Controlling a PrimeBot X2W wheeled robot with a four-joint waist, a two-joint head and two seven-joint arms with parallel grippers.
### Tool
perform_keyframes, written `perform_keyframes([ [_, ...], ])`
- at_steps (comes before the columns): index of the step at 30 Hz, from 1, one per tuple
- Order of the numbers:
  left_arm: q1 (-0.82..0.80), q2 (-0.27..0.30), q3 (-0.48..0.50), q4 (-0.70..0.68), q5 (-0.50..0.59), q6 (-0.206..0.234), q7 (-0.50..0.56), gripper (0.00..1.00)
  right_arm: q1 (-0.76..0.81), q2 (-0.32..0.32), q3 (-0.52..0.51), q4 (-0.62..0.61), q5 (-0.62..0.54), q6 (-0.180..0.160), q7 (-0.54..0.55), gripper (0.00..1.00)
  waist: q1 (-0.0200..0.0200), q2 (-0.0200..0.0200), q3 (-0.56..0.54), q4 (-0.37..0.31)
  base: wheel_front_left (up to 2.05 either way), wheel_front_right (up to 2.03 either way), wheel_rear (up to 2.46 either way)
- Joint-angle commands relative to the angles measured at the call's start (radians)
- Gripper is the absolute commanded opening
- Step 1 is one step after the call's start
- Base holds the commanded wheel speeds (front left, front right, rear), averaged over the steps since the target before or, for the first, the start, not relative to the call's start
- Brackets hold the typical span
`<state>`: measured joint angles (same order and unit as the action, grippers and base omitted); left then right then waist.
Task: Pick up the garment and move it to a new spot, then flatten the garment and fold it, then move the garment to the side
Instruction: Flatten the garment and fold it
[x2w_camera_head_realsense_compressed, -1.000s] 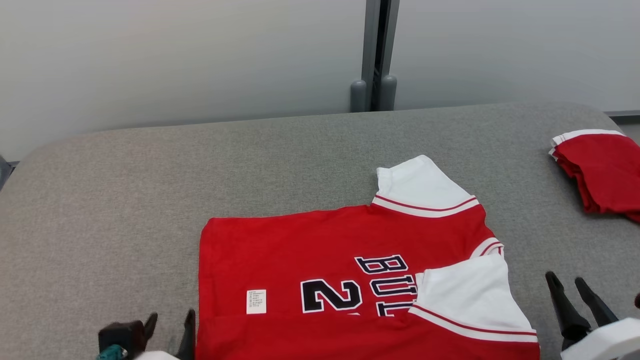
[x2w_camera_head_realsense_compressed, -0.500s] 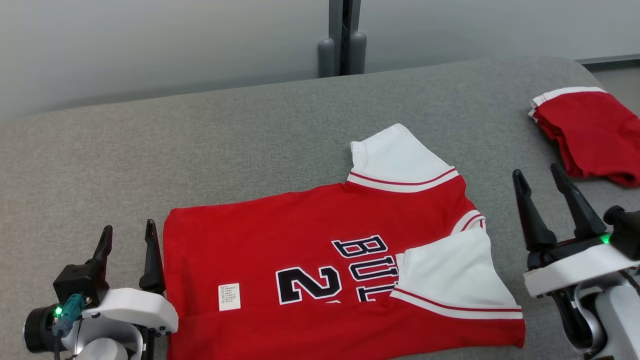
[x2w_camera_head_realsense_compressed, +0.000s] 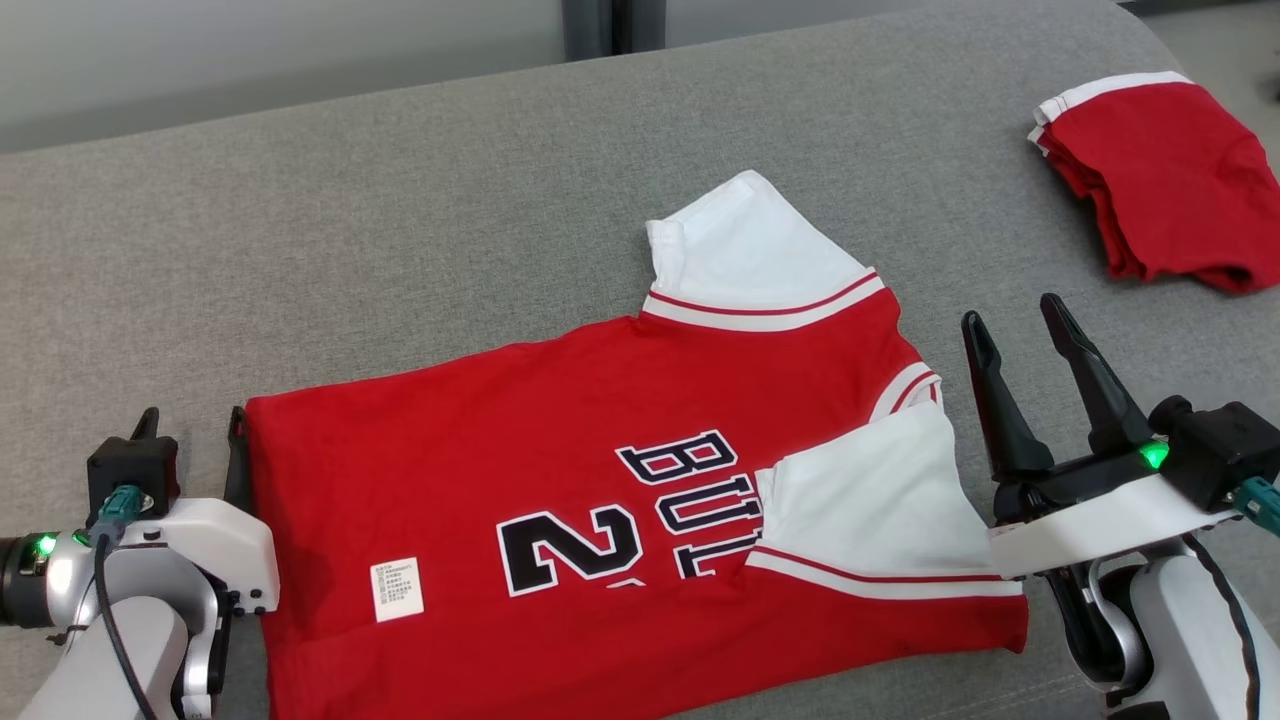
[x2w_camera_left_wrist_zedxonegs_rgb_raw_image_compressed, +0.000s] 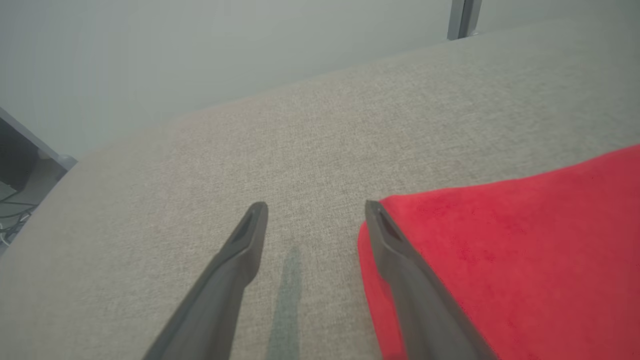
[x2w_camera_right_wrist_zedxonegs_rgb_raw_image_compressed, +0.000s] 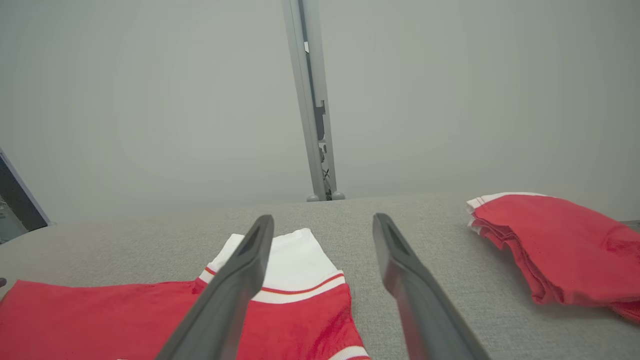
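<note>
The garment (x2w_camera_head_realsense_compressed: 600, 420) is a red jersey with white sleeves and black lettering, lying flat on the grey padded table (x2w_camera_head_realsense_compressed: 400, 200) with its near part folded over. My left gripper (x2w_camera_head_realsense_compressed: 193, 415) stands open at the garment's far left corner, one finger against the red edge; in the left wrist view that gripper (x2w_camera_left_wrist_zedxonegs_rgb_raw_image_compressed: 315, 205) has bare table between its fingers and the red cloth (x2w_camera_left_wrist_zedxonegs_rgb_raw_image_compressed: 525, 240) beside its right finger. My right gripper (x2w_camera_head_realsense_compressed: 1011, 310) is open just right of the collar end, holding nothing. In the right wrist view this gripper (x2w_camera_right_wrist_zedxonegs_rgb_raw_image_compressed: 322, 217) points over the white sleeve (x2w_camera_right_wrist_zedxonegs_rgb_raw_image_compressed: 295, 260).
A folded pile of red cloth with white trim (x2w_camera_head_realsense_compressed: 1150, 170) lies at the table's far right, also seen as a red pile (x2w_camera_right_wrist_zedxonegs_rgb_raw_image_compressed: 550, 240) in the right wrist view. A grey wall with a vertical post (x2w_camera_right_wrist_zedxonegs_rgb_raw_image_compressed: 312, 100) runs behind the table.
The head camera has tilted down, shifting the whole picture. Both grippers have come forward along the garment's two sides and stay open.
</note>
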<state>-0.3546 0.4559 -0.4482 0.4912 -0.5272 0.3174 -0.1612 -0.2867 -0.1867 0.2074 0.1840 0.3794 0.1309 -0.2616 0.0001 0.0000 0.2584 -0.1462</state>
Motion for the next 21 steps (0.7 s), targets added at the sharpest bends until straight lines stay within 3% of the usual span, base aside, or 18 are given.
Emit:
perform_keyframes([
  [1,-0.022,0.007,-0.011,0.023,0.012,-0.007,0.018,1.00,-0.002,0.000,-0.002,0.006,0.002,0.000,-0.005,1.00,-0.0001,0.0000,0.012,-0.009,0.00,0.00,0.00],
  [21,-0.095,-0.011,-0.094,0.124,0.044,-0.043,0.082,1.00,0.004,-0.005,0.042,0.051,0.035,0.000,-0.005,1.00,-0.0001,0.0000,0.007,-0.024,0.00,0.00,0.00],
])
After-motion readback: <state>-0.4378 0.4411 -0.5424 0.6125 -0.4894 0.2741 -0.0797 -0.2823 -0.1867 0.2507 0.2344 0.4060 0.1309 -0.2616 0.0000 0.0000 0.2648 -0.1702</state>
